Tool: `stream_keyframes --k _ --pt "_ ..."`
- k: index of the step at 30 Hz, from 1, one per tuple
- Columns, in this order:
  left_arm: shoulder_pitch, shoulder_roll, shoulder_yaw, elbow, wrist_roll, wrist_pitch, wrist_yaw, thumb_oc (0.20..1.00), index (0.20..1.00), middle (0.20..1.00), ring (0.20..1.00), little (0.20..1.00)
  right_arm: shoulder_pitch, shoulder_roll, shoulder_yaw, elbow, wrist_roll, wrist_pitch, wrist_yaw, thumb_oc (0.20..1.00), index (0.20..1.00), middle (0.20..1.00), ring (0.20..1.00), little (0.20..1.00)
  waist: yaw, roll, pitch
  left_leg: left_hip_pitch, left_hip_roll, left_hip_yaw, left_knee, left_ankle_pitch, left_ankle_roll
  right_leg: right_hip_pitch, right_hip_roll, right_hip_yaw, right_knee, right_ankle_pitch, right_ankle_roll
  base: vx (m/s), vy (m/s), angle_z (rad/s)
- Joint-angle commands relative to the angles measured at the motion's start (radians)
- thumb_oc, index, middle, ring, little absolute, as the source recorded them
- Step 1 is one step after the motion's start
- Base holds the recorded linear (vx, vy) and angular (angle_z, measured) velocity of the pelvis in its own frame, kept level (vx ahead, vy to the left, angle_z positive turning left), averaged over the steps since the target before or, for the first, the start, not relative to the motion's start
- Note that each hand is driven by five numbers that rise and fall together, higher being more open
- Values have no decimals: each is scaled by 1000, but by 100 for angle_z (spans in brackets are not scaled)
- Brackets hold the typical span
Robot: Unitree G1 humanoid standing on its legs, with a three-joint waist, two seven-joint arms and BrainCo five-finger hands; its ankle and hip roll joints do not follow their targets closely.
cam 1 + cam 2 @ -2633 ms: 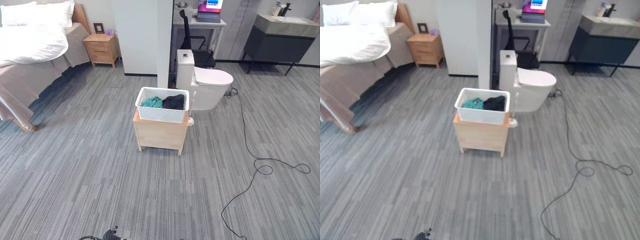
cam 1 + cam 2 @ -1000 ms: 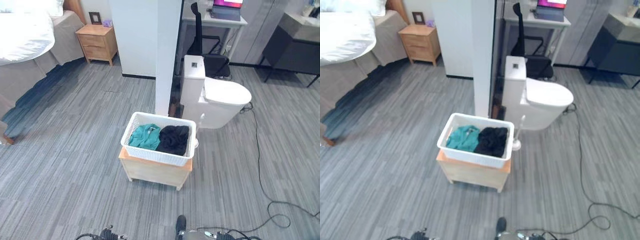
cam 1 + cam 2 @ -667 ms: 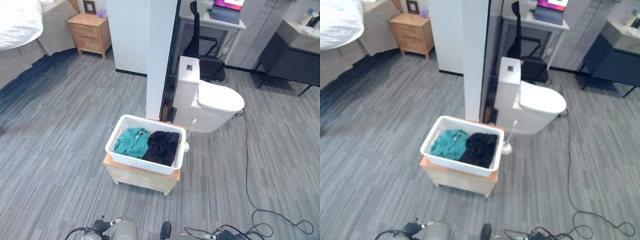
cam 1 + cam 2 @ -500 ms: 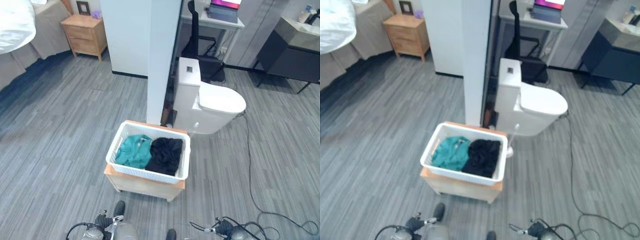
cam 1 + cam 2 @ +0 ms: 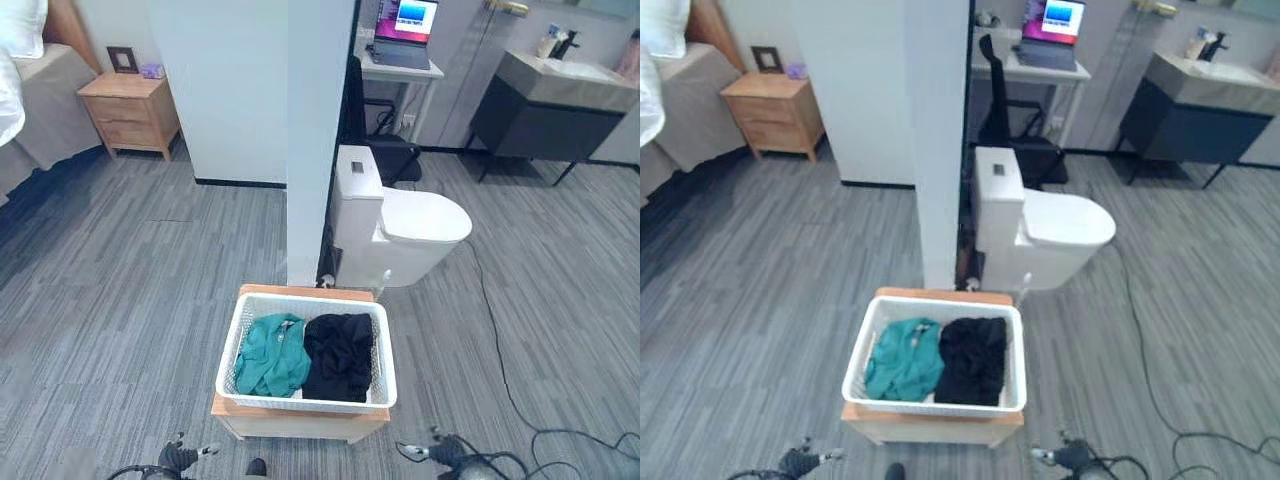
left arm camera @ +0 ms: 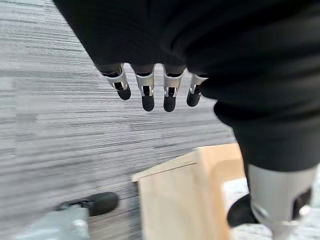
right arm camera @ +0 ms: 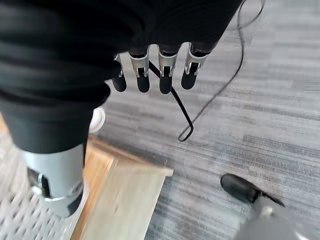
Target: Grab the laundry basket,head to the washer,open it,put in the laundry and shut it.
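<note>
A white mesh laundry basket sits on a low wooden stand just in front of me, near the bottom of the eye views. Inside lie a teal garment on the left and a black garment on the right. My left hand hangs open above the carpet beside the stand's corner, holding nothing. My right hand hangs open at the stand's other side, with the basket's mesh beyond its thumb.
A white pillar stands right behind the basket, with a white toilet to its right. A black cable trails over the carpet on the right. Farther back are a wooden nightstand, a desk with a laptop and a dark vanity.
The camera has come much closer to the basket, which now lies low in the view. Basket, stand and clothes have stayed where they were.
</note>
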Motion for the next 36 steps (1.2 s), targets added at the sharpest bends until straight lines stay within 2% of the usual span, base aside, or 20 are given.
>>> stream_keyframes --k 1,5,6,7,8,10,14,18,20,23,28,32,33,36 --pt "18 37 59 -149 -53 -60 53 1000 1000 1000 1000 1000 19 -102 -65 -74 42 -12 -73 1000 1000 1000 1000 1000 26 14 -16 -6 39 -36 56 -75 28 -110 -5 1 61 50 2 42 15 2" --pt "113 61 178 -386 -41 -57 87 1000 1000 1000 1000 1000 62 -144 -188 -206 61 -10 -116 1000 1000 1000 1000 1000 34 17 -22 10 40 -40 27 -72 28 -92 -8 -9 23 63 9 14 4 0" --pt "148 71 247 -484 -10 -51 113 1000 1000 1000 1000 1000 83 -155 -237 -296 55 -4 -127 1000 1000 1000 1000 1000 37 18 -25 10 41 -41 17 -64 28 -93 -10 -13 11 73 9 30 -4 -1" --pt "151 71 248 -487 -9 -49 113 1000 1000 1000 1000 1000 86 -155 -237 -298 55 -3 -127 1000 1000 1000 1000 1000 36 18 -27 17 42 -41 13 -70 27 -87 -8 -14 9 66 9 43 -1 -1" --pt "174 74 298 -559 24 -43 130 1000 1000 1000 1000 1000 102 -159 -271 -348 47 1 -133 1000 1000 1000 1000 1000 39 20 -31 23 43 -43 4 -71 26 -80 -7 -20 -1 66 9 0 0 0" --pt "178 80 334 -599 37 -36 144 1000 1000 1000 1000 1000 107 -164 -284 -392 31 6 -136 1000 1000 1000 1000 1000 42 20 -31 20 43 -46 5 -65 26 -82 -7 -20 -1 70 7 0 0 0" --pt "164 96 338 -609 48 -20 142 1000 1000 1000 1000 1000 98 -171 -281 -412 21 12 -132 1000 1000 1000 1000 1000 41 23 -33 31 44 -50 0 -75 24 -71 -4 -22 -2 60 7 24 -1 1" --pt "17 165 210 -553 47 39 79 1000 1000 1000 1000 1000 -27 -200 -183 -392 -5 44 -100 1000 1000 1000 1000 1000 31 35 -32 43 47 -52 -2 -76 22 -64 -1 -23 3 57 7 35 33 13" --pt "-81 186 131 -503 51 60 78 1000 1000 1000 1000 1000 -112 -207 -117 -358 -2 54 -93 1000 1000 1000 1000 1000 27 38 -24 42 48 -53 -4 -75 22 -65 2 -24 3 58 8 7 19 7" --pt "-194 194 72 -452 21 78 80 1000 1000 1000 1000 1000 -213 -213 -41 -324 -25 74 -85 1000 1000 1000 1000 1000 26 37 2 27 50 -54 -3 -68 22 -82 4 -23 6 64 9 -94 11 0" --pt "-469 192 -82 -329 -50 90 101 1000 1000 1000 1000 1000 -469 -178 107 -199 23 93 -86 1000 1000 1000 1000 1000 34 35 105 -74 51 -68 18 -36 26 -180 5 -20 26 89 7 -238 -10 5" --pt "-680 158 -186 -102 -106 86 118 1000 1000 1000 1000 1000 -624 -127 194 -104 82 93 -93 1000 1000 1000 1000 1000 32 34 181 -156 43 -77 48 -14 27 -253 3 -17 50 110 5 -229 1 1" --pt "-780 158 -229 16 -130 85 125 1000 1000 1000 1000 1000 -684 -113 228 -61 115 89 -104 1000 1000 1000 1000 1000 28 34 210 -191 38 -79 60 -4 27 -286 2 -15 60 118 3 -174 7 0" --pt "-862 160 -262 107 -137 84 130 1000 1000 1000 1000 1000 -722 -101 257 -30 132 83 -111 1000 1000 1000 1000 1000 24 31 229 -217 36 -78 65 4 26 -311 0 -12 64 127 4 -116 10 -1"
